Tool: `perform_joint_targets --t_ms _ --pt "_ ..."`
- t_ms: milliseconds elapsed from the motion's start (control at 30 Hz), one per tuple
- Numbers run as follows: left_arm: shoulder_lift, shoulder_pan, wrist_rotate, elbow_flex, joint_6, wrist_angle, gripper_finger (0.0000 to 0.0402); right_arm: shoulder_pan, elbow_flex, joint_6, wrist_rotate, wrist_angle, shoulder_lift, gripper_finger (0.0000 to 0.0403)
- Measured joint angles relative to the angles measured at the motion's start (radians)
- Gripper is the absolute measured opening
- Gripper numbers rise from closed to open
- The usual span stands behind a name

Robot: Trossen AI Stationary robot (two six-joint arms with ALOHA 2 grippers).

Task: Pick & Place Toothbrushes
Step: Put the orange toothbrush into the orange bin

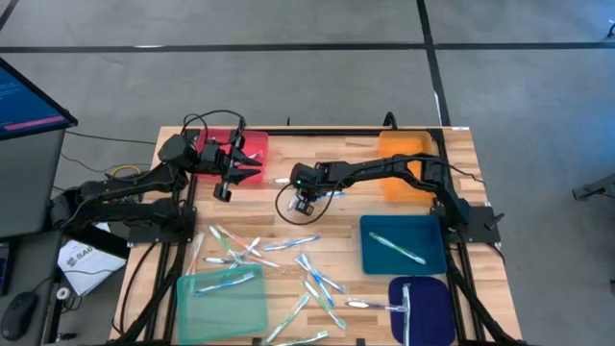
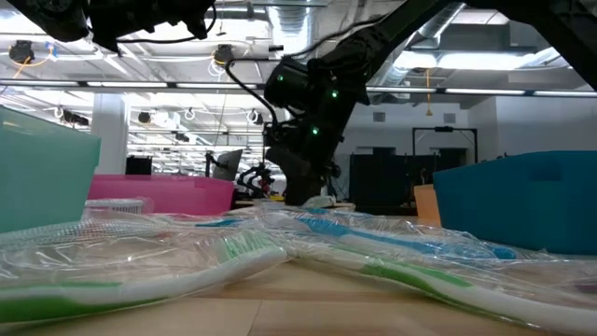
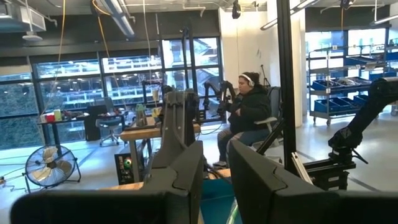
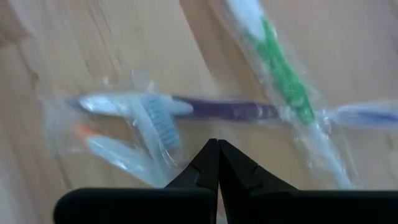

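**Right tool poised over wrapped brushes, nothing held**

Pale wooden bench [image 1: 288,259] carries coloured trays at its edges and many thin wrapped plastic toothbrushes [image 1: 279,264] scattered across its near half; a few already lie in the green, blue and purple trays. The right tool [image 4: 217,149] hangs fingers pressed together, empty, just above a purple-handled brush [image 4: 205,109] crossed by a green-and-white brush [image 4: 283,78]. The left tool [image 1: 231,173] waits above the flat pink tray [image 1: 252,144], narrowly parted and empty. Judged: approach for a pick. Next, the right fingers must spread, then descend astride one handle.
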Motion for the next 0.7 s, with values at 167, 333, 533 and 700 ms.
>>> perform_joint_targets --t_ms 167,333,533,700 --pt "0.000 0.000 0.000 0.000 0.000 0.000 0.0072 0.020 0.004 -0.010 -0.002 -0.002 -0.006 0.0001" --pt "0.000 0.000 0.000 0.000 0.000 0.000 0.0072 0.038 0.008 -0.047 -0.077 -0.008 -0.007 0.0001" --pt "0.000 0.000 0.000 0.000 0.000 0.000 0.0072 0.072 0.008 -0.057 -0.088 -0.008 -0.007 0.0001" --pt "0.000 0.000 0.000 0.000 0.000 0.000 0.0072 0.099 0.008 -0.094 -0.098 -0.012 -0.007 0.0001"
